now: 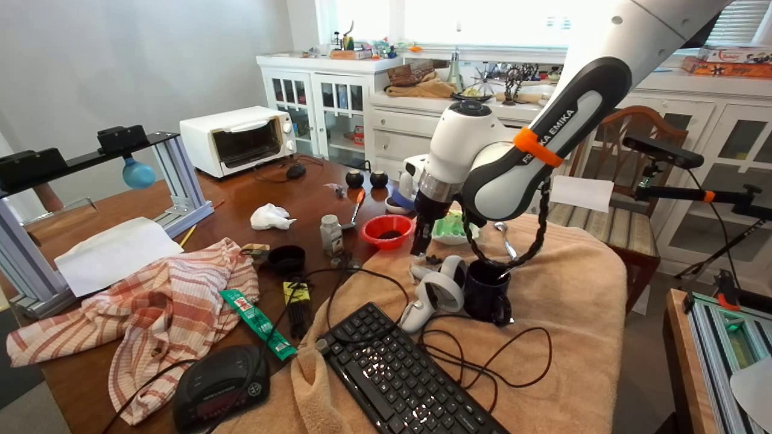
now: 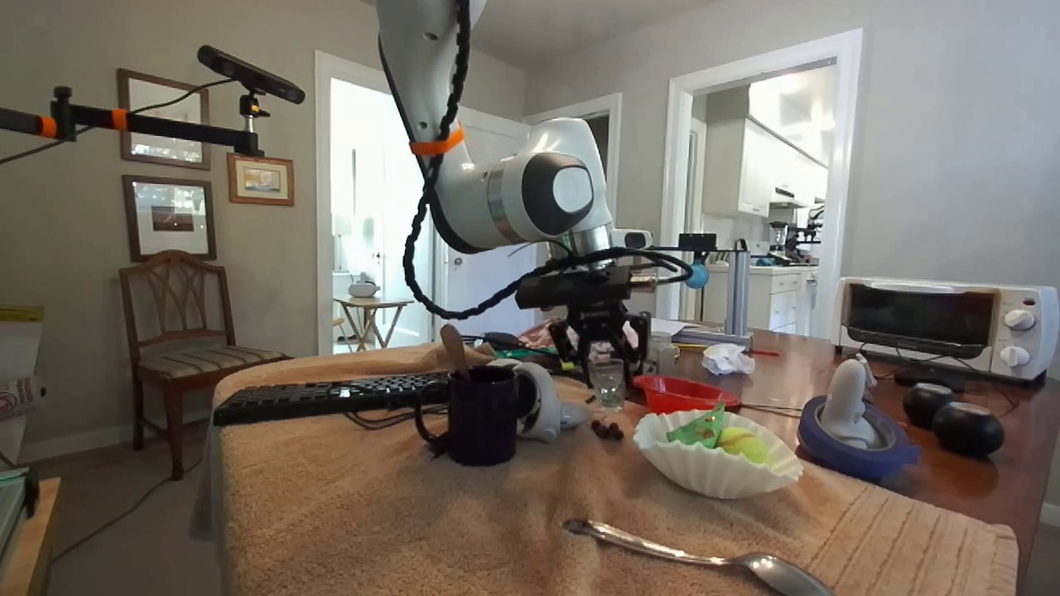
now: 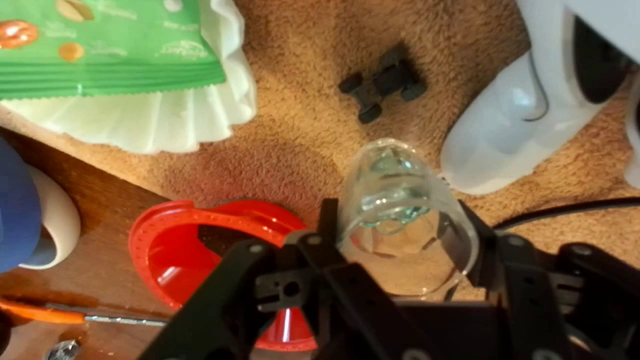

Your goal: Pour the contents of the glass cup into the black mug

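Glass cup (image 3: 400,215): clear glass, smooth and glossy; you get bright glints along its rim.
Black mug (image 2: 484,426): smooth, with a slight sheen.
Red bowl (image 3: 165,262): at 8 o'clock from the glass cup in your wrist view, shiny, plastic-looking.
Green packet (image 3: 125,57): at 10 o'clock there, slick film with a crimped edge.
Fluted dish (image 3: 155,125): thin, pleated paper.
Towel (image 2: 373,513): matt, rough terry cloth.
Spoon (image 2: 770,567): polished, mirror-bright metal.
Keyboard (image 1: 404,380): hard plastic, glinting at you.
Striped cloth (image 1: 187,301): matt, creased weave.
Table (image 1: 307,199): smooth wood, glossy with reflections.
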You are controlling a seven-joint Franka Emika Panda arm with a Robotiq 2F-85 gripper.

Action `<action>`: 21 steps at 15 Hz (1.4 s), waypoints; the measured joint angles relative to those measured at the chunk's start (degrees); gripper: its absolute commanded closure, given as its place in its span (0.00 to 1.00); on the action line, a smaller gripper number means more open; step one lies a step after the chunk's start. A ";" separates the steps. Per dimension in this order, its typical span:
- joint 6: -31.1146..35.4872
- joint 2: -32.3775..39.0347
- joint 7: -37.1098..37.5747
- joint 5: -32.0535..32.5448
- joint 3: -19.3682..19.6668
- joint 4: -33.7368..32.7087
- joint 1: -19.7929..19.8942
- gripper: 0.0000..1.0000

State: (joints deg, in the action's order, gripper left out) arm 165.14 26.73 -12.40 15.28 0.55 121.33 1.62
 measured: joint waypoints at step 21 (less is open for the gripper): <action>0.09 -21.06 26.86 13.78 13.49 26.05 -8.23 0.70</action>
State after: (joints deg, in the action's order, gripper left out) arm 165.23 5.67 14.46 29.05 14.03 147.38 -6.60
